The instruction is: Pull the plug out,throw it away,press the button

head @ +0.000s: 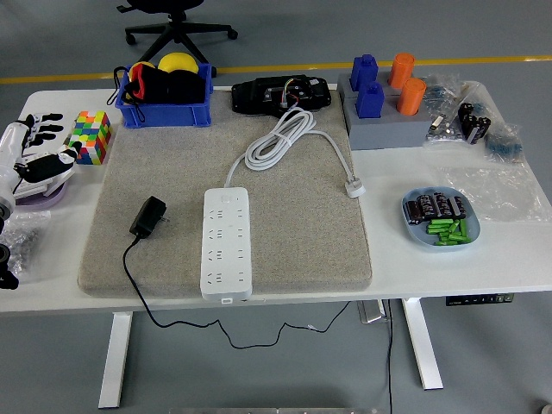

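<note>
Right of the left hand point(39, 151), fingers loosely spread and empty: white oblong plastic power strip point(226, 244), long axis near-to-far; black plug adapter point(148, 216) between.

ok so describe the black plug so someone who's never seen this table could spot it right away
Find the grey mat covering the middle of the white table. On its left part, just left of the white power strip, lies the black plug, unplugged. It is the smaller of the mat's two black things, with a thin black cable trailing off the table's near edge.
</note>
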